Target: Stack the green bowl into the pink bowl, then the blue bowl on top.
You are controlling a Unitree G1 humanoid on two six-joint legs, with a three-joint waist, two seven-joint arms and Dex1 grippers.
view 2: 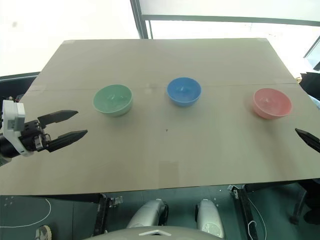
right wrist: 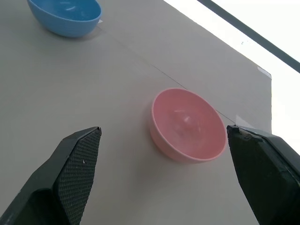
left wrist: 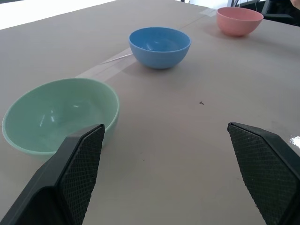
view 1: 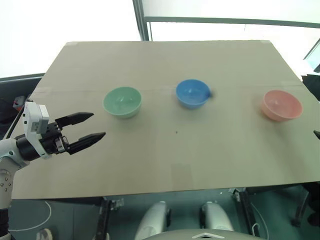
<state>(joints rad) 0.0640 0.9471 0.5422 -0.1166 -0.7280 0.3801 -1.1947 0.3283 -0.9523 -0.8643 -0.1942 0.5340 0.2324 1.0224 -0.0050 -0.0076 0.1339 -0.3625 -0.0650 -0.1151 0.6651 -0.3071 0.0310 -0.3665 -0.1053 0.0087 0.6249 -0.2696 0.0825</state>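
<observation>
You have a flat brown table (view 1: 165, 155) before you, matte like cardboard, with a taped seam running left to right across its far half and a small dark speck near the middle; beyond the far edge the room is bright white, crossed by a dark window frame (view 1: 230, 21); under the near edge the floor (view 1: 60, 215) is dark teal, with a white curved line at the near left.

Three round bowls stand upright in a row along the seam, well apart, each empty, smooth and slightly glossy plastic; the green bowl (view 1: 122, 102) is on the left, the blue bowl (view 1: 192, 93) in the middle, the pink bowl (view 1: 281, 105) at the right; nothing is stacked yet.

Your left gripper (view 1: 86, 126) hovers over the near left of the table, just near and left of the green bowl, its two black tapered fingers spread wide and holding nothing; their inner pads (left wrist: 84, 164) show a fine cross-hatched texture.

Your right gripper (right wrist: 164, 178) hangs near the pink bowl on its near side, fingers equally wide, empty.
</observation>
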